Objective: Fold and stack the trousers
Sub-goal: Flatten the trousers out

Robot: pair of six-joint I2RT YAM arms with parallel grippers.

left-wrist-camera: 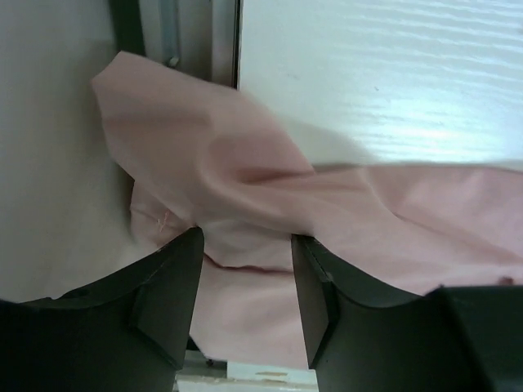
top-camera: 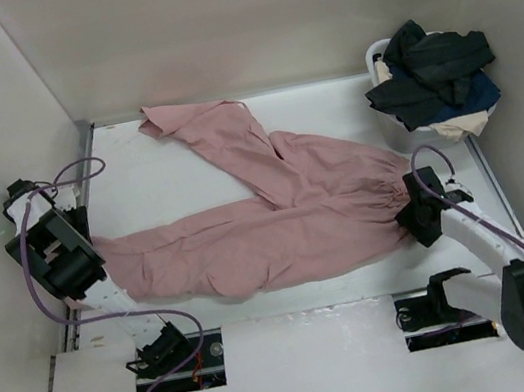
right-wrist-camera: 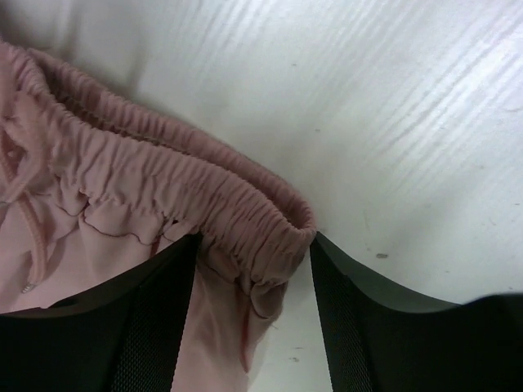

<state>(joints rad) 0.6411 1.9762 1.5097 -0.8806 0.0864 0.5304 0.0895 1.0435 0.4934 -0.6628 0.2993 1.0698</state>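
Top external view showed the trousers (top-camera: 277, 224) spread flat across the white counter (top-camera: 329, 113). Their gathered waist lay at the right of the frame and the two legs opened leftward in a V. One leg ran up to the upper left, with its cuff lying loose near the back wall. The other leg ran straight left along the lower middle of the frame to the left tool (top-camera: 94, 251). The right tool (top-camera: 409, 209) sat at the waist end.

In the upper right corner a white basket (top-camera: 375, 59) held a heap of dark garments (top-camera: 437, 64), with a cream cloth (top-camera: 458, 126) showing under them. The heap lay near the waist but apart from it.

Left wrist view had the left tool (left-wrist-camera: 247, 245) at the bottom of the frame, its fingers (left-wrist-camera: 176, 286) part-way together. A raised fold of the pink leg end lay between them. The fold was not yet pinched, as the fingers were still closing. The cuff draped over the counter's edge beside a metal rail (left-wrist-camera: 167, 33) at the upper left.

Right wrist view showed the right tool (right-wrist-camera: 253, 253) closing on the elastic waistband, whose ruffled corner bunched between the two dark fingers (right-wrist-camera: 163, 327). A thin drawstring (right-wrist-camera: 33, 237) trailed down the left of the frame, and bare counter filled the upper right.
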